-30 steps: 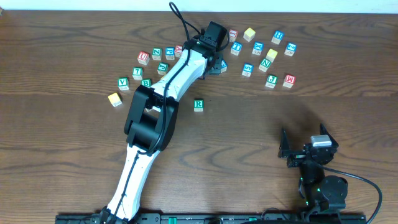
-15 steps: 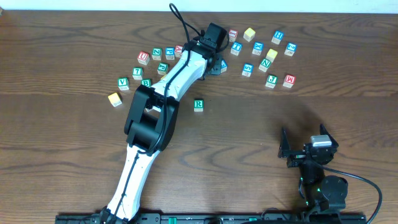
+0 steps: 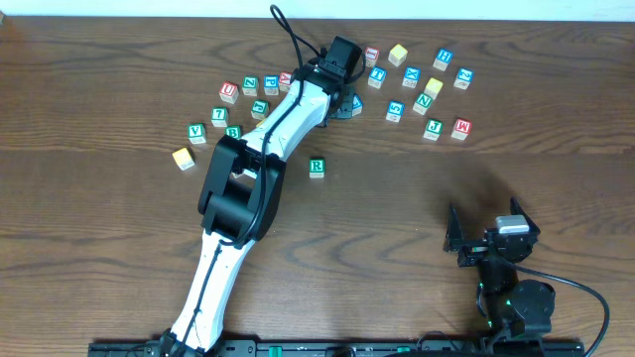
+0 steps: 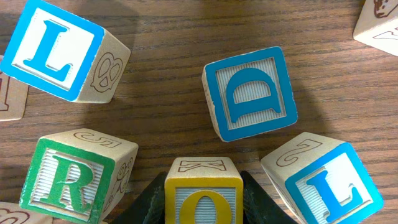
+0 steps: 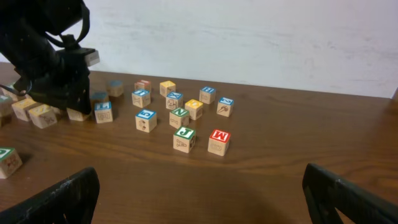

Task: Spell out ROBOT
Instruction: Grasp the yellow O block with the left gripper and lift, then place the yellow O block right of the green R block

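One green-bordered wooden R cube [image 3: 317,167] sits alone on the brown wooden table [image 3: 397,218]. About twenty-two small wooden letter cubes can be counted from overhead, in two loose clusters beyond it. Three are pale yellow-topped cubes [image 3: 183,158] [image 3: 398,54] [image 3: 434,87]. One green-bordered B cube [image 3: 233,131] lies left of the R cube and a little beyond it.

The left gripper [image 3: 342,99] is beyond the R cube, slightly right. In its wrist view, its dark fingers [image 4: 146,200] sit against both sides of one yellow-bordered wooden O cube [image 4: 203,186], with no gap visible. The frame's lower edge cuts off the O cube, and from overhead the arm hides it.

Around the O cube are two blue-bordered L cubes [image 4: 56,50] [image 4: 323,183], a second green R cube [image 4: 74,180] and one blue cube [image 4: 250,93] whose letter is hard to read.

The right gripper [image 5: 199,202] is near and to the right of the lone R cube, spread wide and holding nothing. No T can be made out.
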Action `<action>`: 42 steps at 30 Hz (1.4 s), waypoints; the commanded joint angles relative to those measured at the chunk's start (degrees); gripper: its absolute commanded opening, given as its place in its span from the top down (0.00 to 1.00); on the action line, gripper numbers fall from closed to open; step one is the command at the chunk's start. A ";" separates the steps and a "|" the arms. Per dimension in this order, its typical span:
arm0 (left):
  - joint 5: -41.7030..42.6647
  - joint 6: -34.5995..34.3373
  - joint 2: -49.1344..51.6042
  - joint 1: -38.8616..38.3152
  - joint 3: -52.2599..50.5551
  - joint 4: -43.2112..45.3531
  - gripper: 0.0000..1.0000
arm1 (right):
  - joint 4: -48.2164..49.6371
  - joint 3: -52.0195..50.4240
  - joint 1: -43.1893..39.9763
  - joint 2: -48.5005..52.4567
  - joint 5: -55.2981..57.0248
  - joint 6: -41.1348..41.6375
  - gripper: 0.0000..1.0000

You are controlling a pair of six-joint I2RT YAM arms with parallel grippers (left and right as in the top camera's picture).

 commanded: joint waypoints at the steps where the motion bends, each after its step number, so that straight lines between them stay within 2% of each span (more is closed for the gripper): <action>1: -0.72 0.33 -0.33 0.35 -0.22 -0.76 0.71 | -0.22 -0.09 0.33 -0.31 -0.11 0.76 0.01; 9: -0.68 0.09 -7.65 0.24 -0.20 -5.86 0.70 | -0.24 -0.09 0.33 -0.31 -0.13 0.76 0.01; 14: -0.66 -2.71 -12.04 -0.76 -0.20 -12.90 0.71 | -0.22 -0.09 0.33 -0.31 -0.11 0.76 0.01; 21: -0.66 -8.81 -12.17 -4.26 -0.85 -23.43 0.71 | -0.22 -0.09 0.33 -0.31 -0.13 0.76 0.01; 28: -0.70 -10.47 -12.17 -8.72 -6.19 -23.43 0.71 | -0.24 -0.09 0.33 -0.31 -0.13 0.76 0.01; 35: -0.68 -13.77 -12.17 -8.81 -12.44 -19.15 0.71 | -0.22 -0.09 0.33 -0.31 -0.13 0.76 0.01; 42: -0.68 -14.38 -12.17 -8.87 -13.11 -16.96 0.71 | -0.22 -0.09 0.33 -0.31 -0.13 0.76 0.01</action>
